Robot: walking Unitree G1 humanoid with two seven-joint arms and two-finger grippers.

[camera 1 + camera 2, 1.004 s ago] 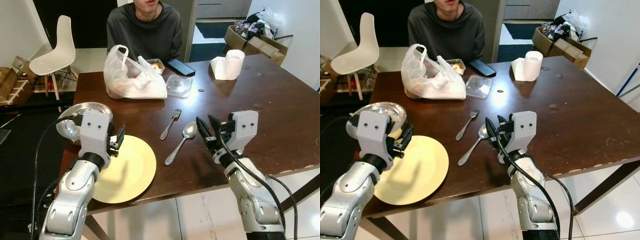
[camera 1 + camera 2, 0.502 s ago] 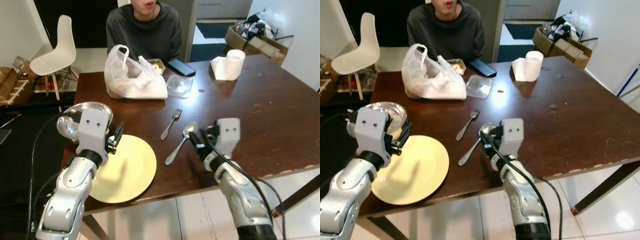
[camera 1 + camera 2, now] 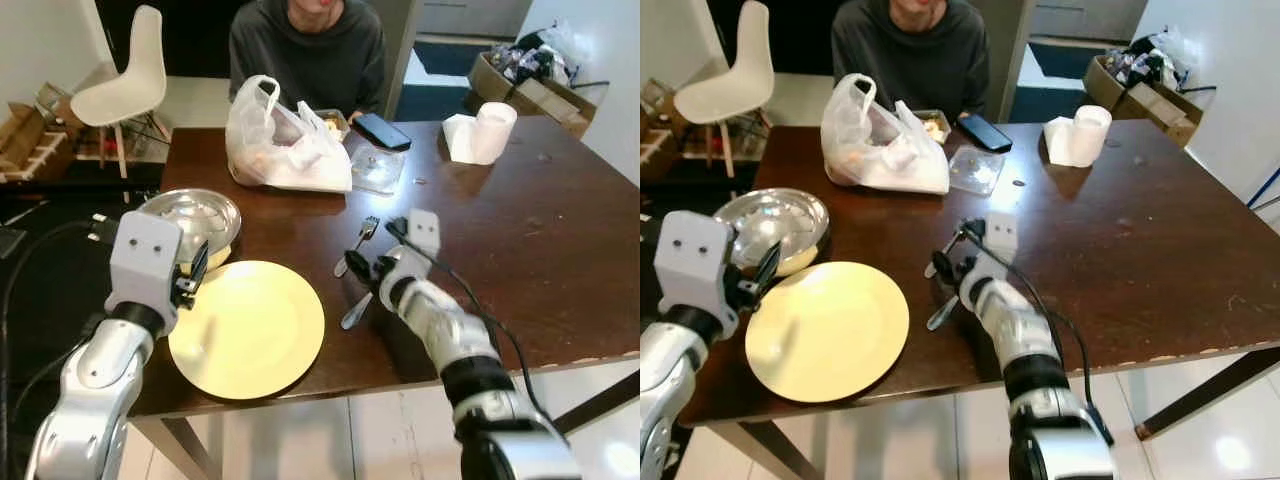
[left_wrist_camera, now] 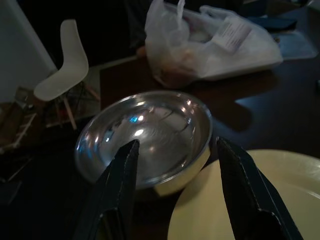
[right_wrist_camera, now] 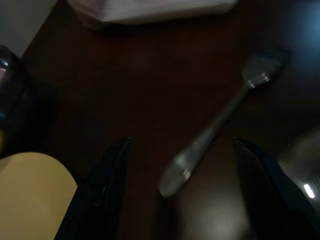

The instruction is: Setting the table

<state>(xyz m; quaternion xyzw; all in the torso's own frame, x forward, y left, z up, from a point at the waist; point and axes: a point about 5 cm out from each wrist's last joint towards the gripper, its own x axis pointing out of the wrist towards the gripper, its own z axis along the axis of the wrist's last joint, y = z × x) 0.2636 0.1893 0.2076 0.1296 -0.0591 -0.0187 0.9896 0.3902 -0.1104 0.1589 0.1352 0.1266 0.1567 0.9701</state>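
A yellow plate (image 3: 247, 328) lies near the table's front left edge, with a steel bowl (image 3: 195, 215) just behind it. A fork (image 3: 357, 245) and a spoon (image 3: 355, 311) lie right of the plate. My right gripper (image 3: 366, 270) hovers low over the two utensils, open, and hides the spoon's bowl. In the right wrist view the fork (image 5: 220, 125) lies between and beyond the spread fingers (image 5: 95, 195), untouched. My left gripper (image 3: 195, 272) hangs open at the plate's left rim, with the steel bowl (image 4: 145, 135) beyond its fingers (image 4: 117, 195) in the left wrist view.
A person (image 3: 305, 45) sits at the far side. Before them lie a white plastic bag (image 3: 285, 140), a clear lid (image 3: 378, 170), a food container (image 3: 335, 122) and a phone (image 3: 381, 130). A paper roll (image 3: 480, 135) stands back right. A white chair (image 3: 125, 85) is left of the dark wooden table (image 3: 540, 250).
My right gripper has reached forward and to the left, from beside the spoon to over the spoon and fork. The camera has shifted. The left gripper stays by the plate.
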